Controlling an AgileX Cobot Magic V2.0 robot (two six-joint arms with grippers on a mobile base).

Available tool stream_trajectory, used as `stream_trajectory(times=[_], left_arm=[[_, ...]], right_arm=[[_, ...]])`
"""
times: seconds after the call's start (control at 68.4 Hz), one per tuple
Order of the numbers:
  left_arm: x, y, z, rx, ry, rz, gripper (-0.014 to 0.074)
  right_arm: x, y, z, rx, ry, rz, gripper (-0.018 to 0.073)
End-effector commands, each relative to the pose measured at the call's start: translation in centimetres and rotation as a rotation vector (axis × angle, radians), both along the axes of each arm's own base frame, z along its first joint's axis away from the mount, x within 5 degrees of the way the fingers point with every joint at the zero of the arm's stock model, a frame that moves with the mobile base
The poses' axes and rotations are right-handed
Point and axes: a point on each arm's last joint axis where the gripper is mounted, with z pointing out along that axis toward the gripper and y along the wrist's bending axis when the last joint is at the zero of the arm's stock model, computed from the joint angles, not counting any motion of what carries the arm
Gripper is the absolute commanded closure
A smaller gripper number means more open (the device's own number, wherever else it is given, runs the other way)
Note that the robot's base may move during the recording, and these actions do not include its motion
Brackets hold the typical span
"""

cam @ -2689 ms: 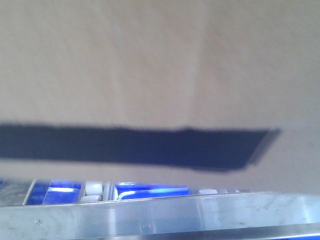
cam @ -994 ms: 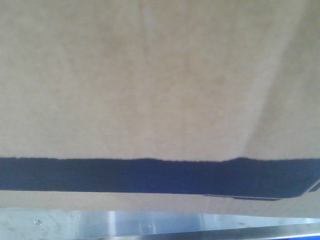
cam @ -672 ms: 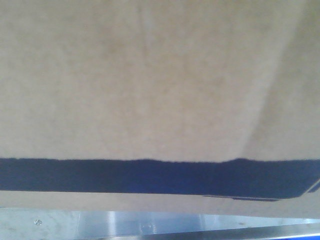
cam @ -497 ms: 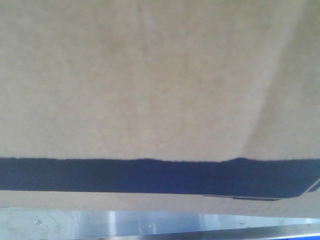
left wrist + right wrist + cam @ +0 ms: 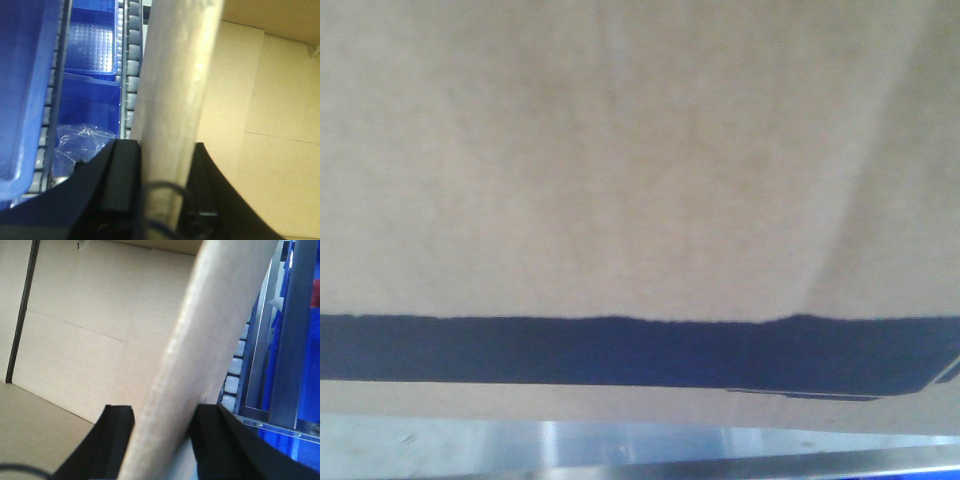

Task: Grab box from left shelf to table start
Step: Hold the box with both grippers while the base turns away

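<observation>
With the left tool (image 5: 161, 152) clamps one upright wall of the box (image 5: 640, 160), with the right tool (image 5: 161, 415) another wall, both closed on cardboard. Fills the front view now, hiding there the blue bins (image 5: 92, 100) that showed behind it moments ago. Sits lower against the rail of the left shelf (image 5: 620, 448) than before, then barely shifts over the last second. Looks gripped and steadied at the shelf edge — probably ready to draw back toward the surface, not yet clear of the rail.
</observation>
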Motion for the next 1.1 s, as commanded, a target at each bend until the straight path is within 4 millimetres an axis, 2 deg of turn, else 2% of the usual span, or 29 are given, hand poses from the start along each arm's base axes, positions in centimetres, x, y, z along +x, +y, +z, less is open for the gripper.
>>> stream_trajectory(times=[0.0, 1.082], left_arm=[[-1.83, -1.92, 1.12, -0.155, 0.052, -0.292, 0.0688], [-1.83, -1.92, 1.12, -0.155, 0.052, -0.292, 0.0688]], right_arm=[[0.58, 0.45, 2.92, 0.089, -0.267, 0.025, 0.0493], [0.58, 0.45, 2.92, 0.089, -0.267, 0.025, 0.0493]])
